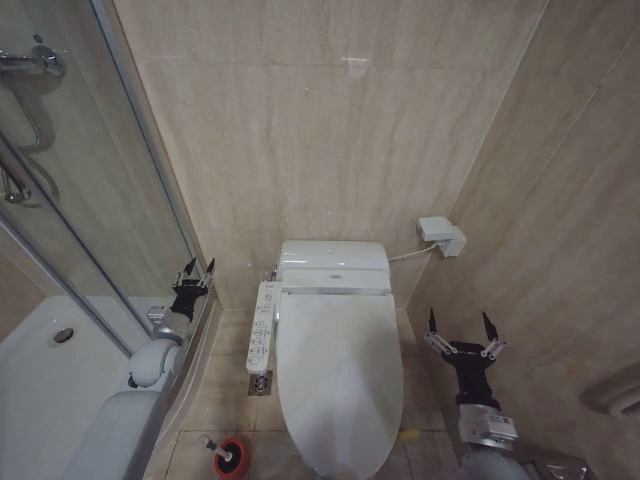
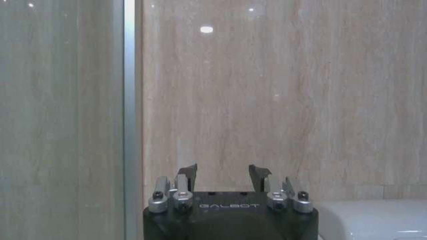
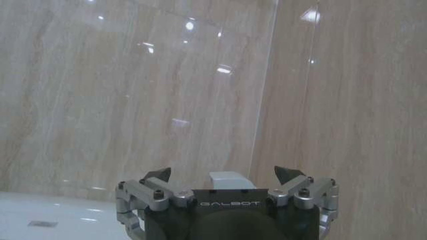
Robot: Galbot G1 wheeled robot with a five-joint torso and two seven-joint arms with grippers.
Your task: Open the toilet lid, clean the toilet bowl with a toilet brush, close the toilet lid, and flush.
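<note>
The white toilet lid (image 1: 338, 375) lies shut over the toilet bowl, which is hidden beneath it. A side control panel (image 1: 261, 327) runs along the lid's left. The toilet brush (image 1: 218, 449), white handle in a round red holder (image 1: 233, 459), stands on the floor at the lid's lower left. My left gripper (image 1: 197, 270) is raised to the left of the toilet, by the glass shower wall, open and empty; the left wrist view has the left gripper (image 2: 223, 171) facing the tiled wall. My right gripper (image 1: 461, 327) hovers to the right of the lid, open and empty, its fingertips (image 3: 155, 174) spread.
A glass shower partition (image 1: 120, 200) and a white shower tray (image 1: 50, 370) stand on the left. A white wall box (image 1: 441, 236) with a hose sits right of the tank. Tiled walls close in behind and on the right. A floor drain (image 1: 260, 383) lies beside the toilet.
</note>
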